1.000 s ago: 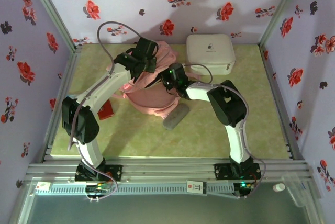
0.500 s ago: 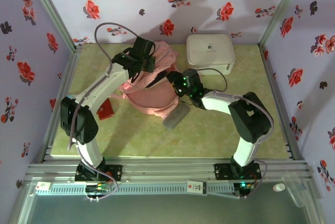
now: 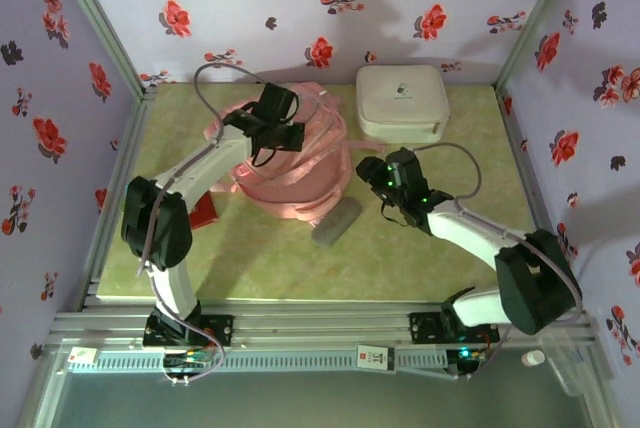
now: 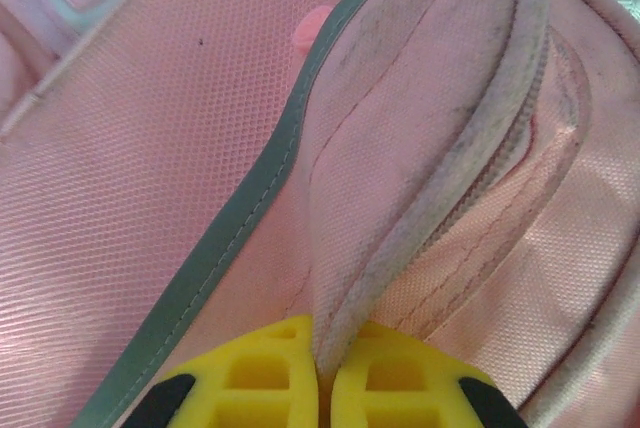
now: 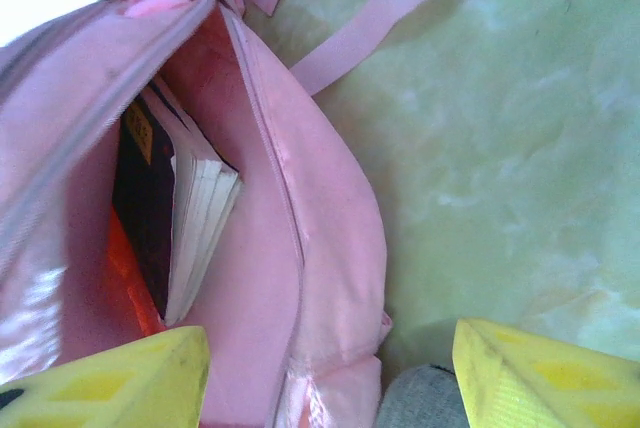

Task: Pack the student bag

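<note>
My left claw (image 4: 322, 388) is closed tight on the zip edge of the student bag (image 3: 300, 173), at the far middle of the table, and holds its mouth open. 1 book (image 5: 195, 218) is inside. My right claw (image 3: 390, 186) hangs open and empty beside the bag. I judge letting go of the bag comes next: I must then move both claws to its sides.

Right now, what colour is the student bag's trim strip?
Grey trim strip on the pink student bag; left wrist view is best.

The student bag (image 5: 330, 248) is hiding most of a book (image 5: 200, 213); the right wrist view's edge is cutting off a grey object (image 5: 420, 400).
</note>
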Robot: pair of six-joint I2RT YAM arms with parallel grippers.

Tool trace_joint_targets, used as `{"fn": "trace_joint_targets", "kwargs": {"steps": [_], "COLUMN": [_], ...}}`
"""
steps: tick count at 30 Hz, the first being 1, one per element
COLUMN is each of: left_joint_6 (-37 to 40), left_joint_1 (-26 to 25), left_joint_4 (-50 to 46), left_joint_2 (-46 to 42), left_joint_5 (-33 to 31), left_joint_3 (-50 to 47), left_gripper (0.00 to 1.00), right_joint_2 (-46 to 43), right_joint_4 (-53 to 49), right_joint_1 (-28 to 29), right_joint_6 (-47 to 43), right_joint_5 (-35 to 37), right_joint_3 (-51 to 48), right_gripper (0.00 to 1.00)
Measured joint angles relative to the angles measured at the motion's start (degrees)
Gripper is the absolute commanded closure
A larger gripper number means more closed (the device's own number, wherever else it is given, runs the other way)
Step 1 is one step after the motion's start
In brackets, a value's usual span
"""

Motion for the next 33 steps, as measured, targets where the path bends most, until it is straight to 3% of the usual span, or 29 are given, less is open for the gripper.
{"fn": "trace_joint_targets", "kwargs": {"steps": [4,9,12,16,24,28,33], "left_joint_6": [-3.7,-6.0,-7.0,-8.7,-15.2,-18.6,-21.2], "left_joint_1": [-0.2,-0.3,0.0,3.0,17.4,21.9,24.7], "left_joint_4": [0.7,1.8,2.4,5.5,12.9,14.3,15.8], "left_joint_2": [5.4,8.4,7.6,0.2,-18.8,-20.1,-17.0], "left_joint_5": [3.5,5.4,6.1,6.3,6.0,6.0,7.5], "left_joint_3": [3.1,5.8,5.6,-2.7,-27.1,-35.9,-38.0], "left_gripper": [0.97,0.59,0.39,0.22,0.18,0.23,0.39], "right_joint_2": [-2.0,-2.1,-2.0,-1.9,1.1,3.5,6.3], "right_joint_4": [-2.6,-4.7,-6.3,-7.5,-8.7,-8.9,-9.0], "right_joint_1": [0.0,0.0,0.0,0.0,0.7,1.7,2.9], "right_joint_6": [-3.8,-7.3,-9.1,-11.6,-14.7,-14.7,-14.7], "right_joint_5": [1.1,1.0,0.6,0.2,-1.2,-1.6,-2.5], "right_joint_3": [0.0,0.1,0.7,2.0,5.0,6.5,8.3], "right_gripper": [0.34,0.34,0.28,0.17,0.13,0.13,0.14]}}
